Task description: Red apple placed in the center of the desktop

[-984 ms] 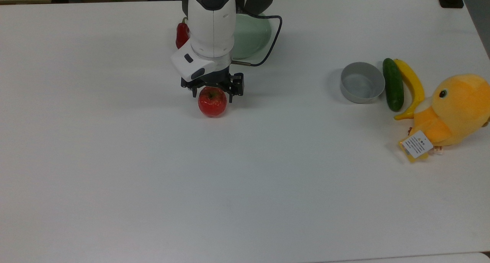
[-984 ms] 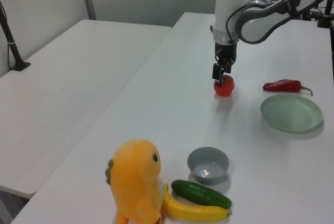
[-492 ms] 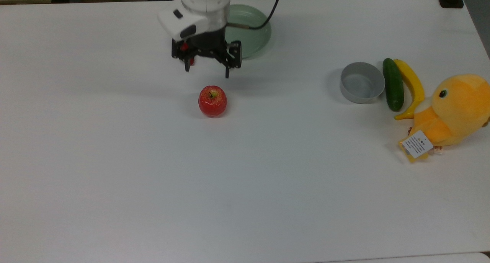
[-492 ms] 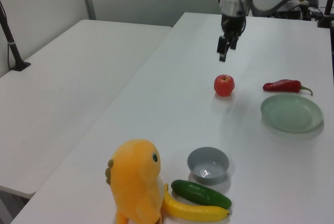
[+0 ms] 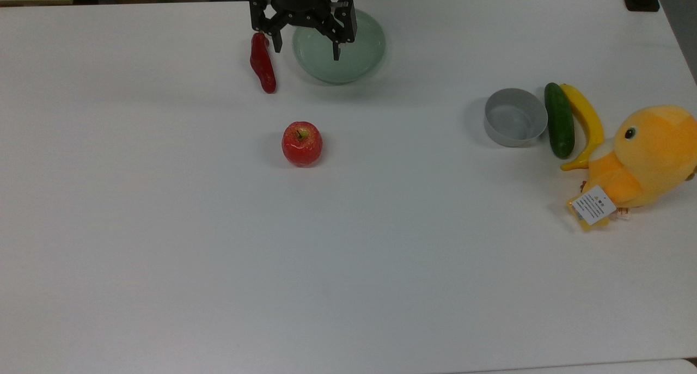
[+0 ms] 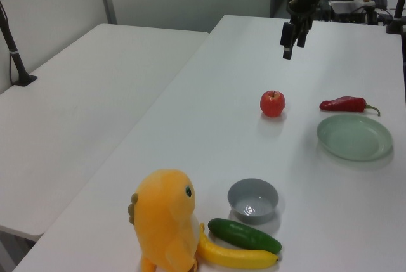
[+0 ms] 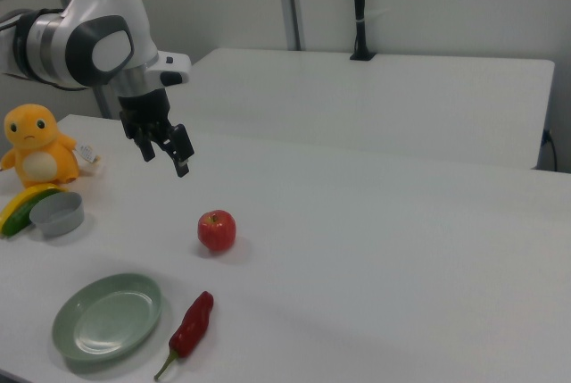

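Placement stage of the task. The round, glossy red apple point(image 5: 302, 143) with a short stem in a yellowish dimple is seen resting upright on the large, plain white matte desktop point(image 5: 348, 265), free of any contact. In the top view it lies somewhat toward the top view's left and upper side of the board's middle, with bare surface on every side. The black two-finger gripper point(image 5: 306, 48) of the white arm is raised well above the board, its fingers spread apart and holding nothing; in the top view it is seen over the near rim of the shallow pale green round plate point(image 5: 356, 50), beside the long red chili pepper point(image 5: 262, 63), well apart from the apple.

The step in hand is judged to be the withdrawal after release, the apple being set down near the middle. Little is thought to be called for next beyond a clear retreat of the arm, kept high over the plate and pepper. Should a truer centre be wanted, a fresh descent over the apple and a short carry toward the top view's right and lower side would be required.
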